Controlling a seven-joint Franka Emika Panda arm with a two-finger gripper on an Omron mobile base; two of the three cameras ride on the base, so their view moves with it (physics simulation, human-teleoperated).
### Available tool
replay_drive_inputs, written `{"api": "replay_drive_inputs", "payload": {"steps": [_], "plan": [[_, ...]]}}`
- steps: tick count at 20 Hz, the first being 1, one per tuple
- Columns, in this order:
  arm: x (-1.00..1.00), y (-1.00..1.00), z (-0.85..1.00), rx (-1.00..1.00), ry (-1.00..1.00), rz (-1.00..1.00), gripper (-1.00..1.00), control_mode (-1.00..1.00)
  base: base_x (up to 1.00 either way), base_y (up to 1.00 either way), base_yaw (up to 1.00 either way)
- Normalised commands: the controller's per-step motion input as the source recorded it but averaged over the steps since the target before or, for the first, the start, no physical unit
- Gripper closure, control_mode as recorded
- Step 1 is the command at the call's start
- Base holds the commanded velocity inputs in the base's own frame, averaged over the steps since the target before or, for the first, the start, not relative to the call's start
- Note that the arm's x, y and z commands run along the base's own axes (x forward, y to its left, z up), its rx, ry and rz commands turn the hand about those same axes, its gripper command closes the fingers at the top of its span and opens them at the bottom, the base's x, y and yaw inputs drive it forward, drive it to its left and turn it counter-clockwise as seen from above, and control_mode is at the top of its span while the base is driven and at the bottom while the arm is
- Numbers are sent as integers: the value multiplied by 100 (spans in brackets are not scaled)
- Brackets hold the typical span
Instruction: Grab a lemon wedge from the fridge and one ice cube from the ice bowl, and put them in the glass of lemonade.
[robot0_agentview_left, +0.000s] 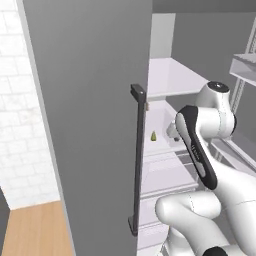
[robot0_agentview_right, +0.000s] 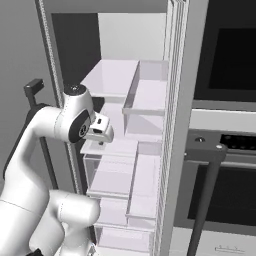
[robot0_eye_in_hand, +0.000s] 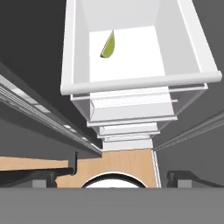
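The fridge (robot0_agentview_left: 90, 100) stands open, its grey door and dark bar handle (robot0_agentview_left: 137, 160) on the left of the left base view. The lemon wedge (robot0_eye_in_hand: 108, 45), a small yellow-green sliver, lies on a white shelf tray (robot0_eye_in_hand: 140, 81) inside; it also shows as the pale wedge (robot0_agentview_left: 154, 136) on the shelf. My gripper (robot0_eye_in_hand: 112, 179) hangs above the tray's near edge, open and holding nothing, with the wedge ahead of it and lower. The hand (robot0_agentview_right: 101, 135) sits at mid-shelf height in the fridge opening. The ice bowl, the ice cube and the glass of lemonade are out of view.
White shelves and clear drawers (robot0_agentview_right: 112, 180) stack below the tray. Door bins (robot0_agentview_right: 145, 95) line the right side of the opening. A black-fronted oven stack (robot0_agentview_right: 225, 75) with a dark bar handle (robot0_agentview_right: 205, 200) stands to the right. Wooden floor (robot0_agentview_left: 35, 230) lies below.
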Motion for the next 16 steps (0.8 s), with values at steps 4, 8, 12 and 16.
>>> {"api": "replay_drive_inputs", "payload": {"steps": [4,8,12,16], "plan": [[0,0,0,0,0,0,-100,100,13,-23,14],[0,0,0,0,0,0,-100,100,37,-32,5],[0,0,0,0,0,0,-100,100,15,-31,0],[0,0,0,0,0,0,-100,100,0,0,0]]}}
